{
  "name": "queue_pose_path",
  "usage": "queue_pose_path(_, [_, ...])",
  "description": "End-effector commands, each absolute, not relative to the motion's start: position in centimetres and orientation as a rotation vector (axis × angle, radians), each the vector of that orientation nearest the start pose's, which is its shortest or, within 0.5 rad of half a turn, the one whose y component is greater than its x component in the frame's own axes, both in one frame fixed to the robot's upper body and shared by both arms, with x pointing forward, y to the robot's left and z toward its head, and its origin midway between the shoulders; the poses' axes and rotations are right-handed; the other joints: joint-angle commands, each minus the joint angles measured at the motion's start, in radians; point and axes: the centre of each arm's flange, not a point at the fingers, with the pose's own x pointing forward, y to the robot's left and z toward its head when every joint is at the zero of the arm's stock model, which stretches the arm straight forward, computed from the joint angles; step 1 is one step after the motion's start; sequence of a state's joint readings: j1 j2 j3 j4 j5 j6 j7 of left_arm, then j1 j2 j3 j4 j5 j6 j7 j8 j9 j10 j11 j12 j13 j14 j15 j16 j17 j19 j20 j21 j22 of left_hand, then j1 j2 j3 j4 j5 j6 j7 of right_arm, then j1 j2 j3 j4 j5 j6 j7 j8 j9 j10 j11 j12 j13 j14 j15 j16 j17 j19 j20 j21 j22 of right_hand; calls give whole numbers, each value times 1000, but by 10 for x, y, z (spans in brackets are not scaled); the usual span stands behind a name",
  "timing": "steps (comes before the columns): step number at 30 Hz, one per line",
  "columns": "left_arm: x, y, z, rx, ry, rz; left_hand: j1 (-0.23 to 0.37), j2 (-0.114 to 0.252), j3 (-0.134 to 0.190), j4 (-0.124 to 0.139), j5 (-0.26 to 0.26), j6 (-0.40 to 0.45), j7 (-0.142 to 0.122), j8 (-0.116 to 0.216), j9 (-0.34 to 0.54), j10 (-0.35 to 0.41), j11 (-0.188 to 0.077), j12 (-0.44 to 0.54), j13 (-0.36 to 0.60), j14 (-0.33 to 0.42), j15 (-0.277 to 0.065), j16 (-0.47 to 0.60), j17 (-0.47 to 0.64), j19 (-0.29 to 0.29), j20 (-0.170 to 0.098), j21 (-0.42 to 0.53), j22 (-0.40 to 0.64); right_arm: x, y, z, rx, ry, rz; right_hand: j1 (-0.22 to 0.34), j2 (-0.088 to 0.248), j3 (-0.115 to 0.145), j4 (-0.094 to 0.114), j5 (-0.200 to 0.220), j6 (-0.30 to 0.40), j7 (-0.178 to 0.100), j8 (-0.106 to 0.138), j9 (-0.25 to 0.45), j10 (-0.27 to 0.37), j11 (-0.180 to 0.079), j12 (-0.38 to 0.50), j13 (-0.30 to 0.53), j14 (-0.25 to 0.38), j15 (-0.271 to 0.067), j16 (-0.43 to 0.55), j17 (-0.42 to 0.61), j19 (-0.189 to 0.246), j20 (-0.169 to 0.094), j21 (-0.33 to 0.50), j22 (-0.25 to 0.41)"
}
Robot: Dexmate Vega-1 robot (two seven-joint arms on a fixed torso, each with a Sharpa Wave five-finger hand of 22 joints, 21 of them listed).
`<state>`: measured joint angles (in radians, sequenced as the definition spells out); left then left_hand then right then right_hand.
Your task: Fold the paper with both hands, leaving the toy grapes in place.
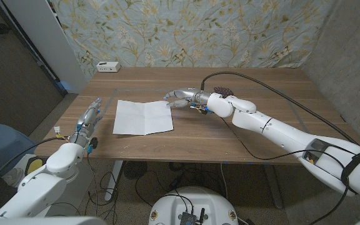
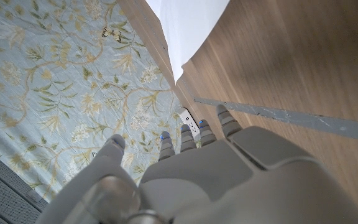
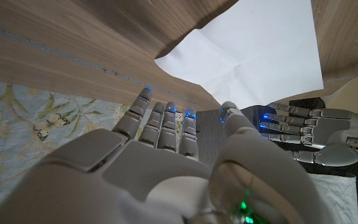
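Paper (image 1: 144,117) flat mid-table, right hand (image 1: 183,99) open and empty at its far right corner, left hand (image 1: 90,117) open, empty, well apart; slide fingertips under, avoid grapes (image 1: 222,91).

We see the white creased paper (image 1: 143,117) lying flat; the dark toy grapes (image 1: 222,91) lie at its two o'clock.

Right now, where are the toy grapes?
In the head view, the toy grapes sit on the table's far right half, just behind the right hand.
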<state>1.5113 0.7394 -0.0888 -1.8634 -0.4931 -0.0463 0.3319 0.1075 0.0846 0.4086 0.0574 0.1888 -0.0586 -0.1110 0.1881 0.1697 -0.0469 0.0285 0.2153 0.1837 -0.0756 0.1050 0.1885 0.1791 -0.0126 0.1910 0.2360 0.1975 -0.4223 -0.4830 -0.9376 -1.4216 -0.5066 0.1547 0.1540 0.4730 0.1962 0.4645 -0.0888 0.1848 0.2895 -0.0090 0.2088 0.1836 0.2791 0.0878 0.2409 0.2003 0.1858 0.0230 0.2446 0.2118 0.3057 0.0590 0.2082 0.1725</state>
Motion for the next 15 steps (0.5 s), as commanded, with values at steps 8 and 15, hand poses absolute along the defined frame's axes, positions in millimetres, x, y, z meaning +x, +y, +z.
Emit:
queue_pose_path(8, [522, 417, -113, 53, -434, 140, 4, 2, 3, -3, 7, -5, 4, -5, 6, -7, 3, -2, 4, 8, 5, 4, 4, 14, -9, 7, 4, 632, -28, 11, -1499, -793, 552, 14, -5, 7, 3, -2, 18, 0, -2, 4, 13, 1, 1, 2, 12, 1, 4, 5, 9, 2, 1, 2])
queue_pose_path(15, [530, 413, -114, -17, -444, 83, 5, 3, 4, -3, 7, -7, 6, -5, 6, -5, 4, -2, 4, 18, 7, 7, 4, 20, -9, 9, 4, 634, -27, 8, -1507, -785, 560, 15, -5, 8, 5, -2, 21, 1, -2, 4, 17, 1, 1, 2, 12, 2, 3, 6, 9, 2, 1, 2])
